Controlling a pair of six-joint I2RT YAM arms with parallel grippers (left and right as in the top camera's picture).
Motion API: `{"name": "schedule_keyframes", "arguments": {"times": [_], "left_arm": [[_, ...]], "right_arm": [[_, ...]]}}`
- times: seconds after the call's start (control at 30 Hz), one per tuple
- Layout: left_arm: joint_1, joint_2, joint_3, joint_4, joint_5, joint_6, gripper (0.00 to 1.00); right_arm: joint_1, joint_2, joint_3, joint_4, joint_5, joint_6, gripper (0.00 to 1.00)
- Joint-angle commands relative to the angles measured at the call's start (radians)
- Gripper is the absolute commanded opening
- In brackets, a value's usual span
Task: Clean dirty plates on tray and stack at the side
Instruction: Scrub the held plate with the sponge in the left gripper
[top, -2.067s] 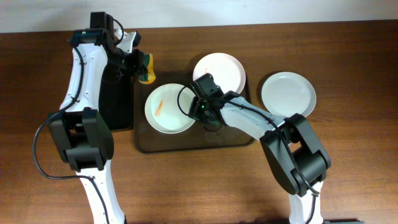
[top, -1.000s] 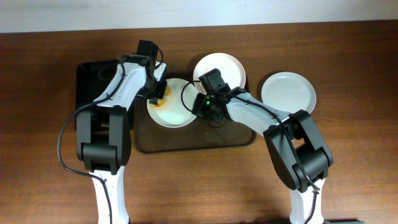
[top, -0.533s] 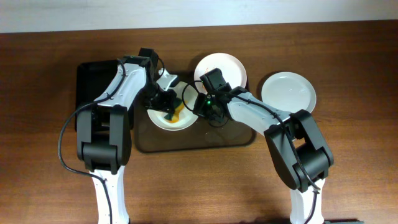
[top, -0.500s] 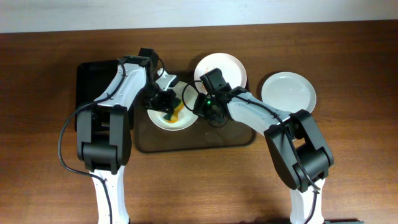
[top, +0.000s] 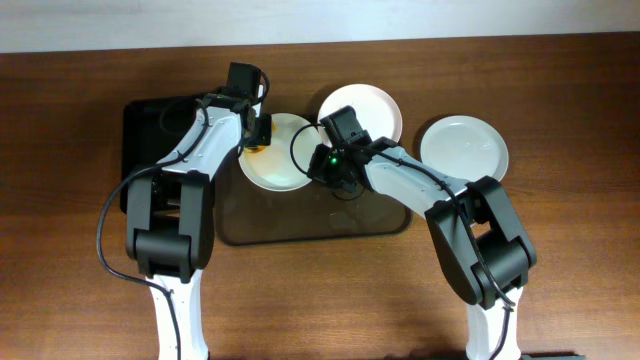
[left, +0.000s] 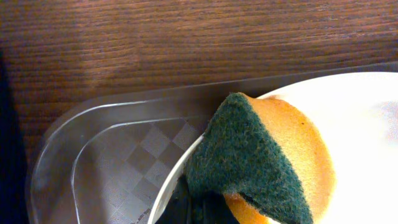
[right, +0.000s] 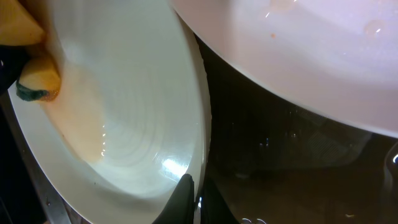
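A white plate lies on the far left of the dark brown tray. My left gripper is shut on a green-and-orange sponge pressed on that plate's far-left rim. My right gripper is shut on the same plate's right rim; the plate face shows a faint orange film. A second white plate lies on the tray's far right, seen also in the right wrist view. A third clean plate sits on the table to the right.
A smaller black tray lies left of the brown tray, under my left arm. The brown tray's front half holds nothing. The tray rim shows in the left wrist view, with brown wood table beyond.
My left gripper has drawn the sponge from the plate's middle back to its far-left rim. The orange smear is gone from the plate's centre. My right gripper keeps hold of the rim.
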Motion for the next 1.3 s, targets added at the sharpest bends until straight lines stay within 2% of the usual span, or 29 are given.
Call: {"name": "schedule_keyframes", "arguments": {"times": [0.0,0.07,0.17,0.33,0.43,0.53,0.67,0.77,0.83,0.87,0.93,1.0,1.1,1.2,1.27], "left_arm": [[0.003,0.022,-0.027,0.012,0.055,0.069,0.01],[0.001,0.022,-0.026,-0.02,0.128,0.105,0.01],[0.001,0.022,-0.026,-0.185,0.254,0.191,0.01],[-0.001,0.021,-0.026,-0.408,0.29,0.289,0.0],[-0.003,0.022,-0.026,-0.423,0.457,0.417,0.0],[-0.018,0.022,-0.026,-0.394,0.47,0.487,0.0],[-0.027,0.022,-0.026,-0.337,0.473,0.476,0.0],[-0.013,0.022,-0.026,-0.242,0.331,0.27,0.01],[0.008,0.021,-0.026,-0.187,0.143,0.074,0.01],[0.011,0.022,-0.026,-0.178,-0.015,-0.034,0.01],[0.001,0.021,-0.026,-0.218,-0.122,-0.039,0.01],[-0.006,0.022,-0.026,-0.294,-0.142,-0.039,0.01],[-0.014,0.021,-0.026,-0.438,-0.142,-0.031,0.0],[-0.028,0.022,-0.026,-0.538,-0.135,0.031,0.0],[-0.032,0.021,-0.025,-0.589,-0.045,0.1,0.01]], "right_arm": [[0.001,0.014,-0.011,-0.027,-0.012,-0.027,0.04],[0.001,0.014,-0.011,-0.022,-0.051,-0.054,0.04],[0.001,0.014,-0.011,-0.053,-0.167,-0.103,0.04],[-0.001,0.014,-0.011,-0.147,-0.268,-0.156,0.04],[-0.001,0.014,-0.011,-0.159,-0.267,-0.161,0.04],[0.001,0.014,-0.011,-0.159,-0.264,-0.164,0.04],[0.001,0.014,-0.011,-0.158,-0.263,-0.175,0.04],[0.001,0.014,-0.011,-0.158,-0.263,-0.175,0.04],[0.001,0.014,-0.011,-0.158,-0.262,-0.179,0.04],[0.001,0.014,-0.011,-0.158,-0.262,-0.179,0.04],[0.001,0.014,-0.011,-0.158,-0.259,-0.179,0.04],[0.001,0.014,-0.011,-0.157,-0.259,-0.179,0.04],[0.001,0.014,-0.011,-0.158,-0.259,-0.179,0.04],[0.001,0.014,-0.011,-0.158,-0.259,-0.179,0.04],[0.001,0.014,-0.011,-0.158,-0.259,-0.179,0.04]]}}
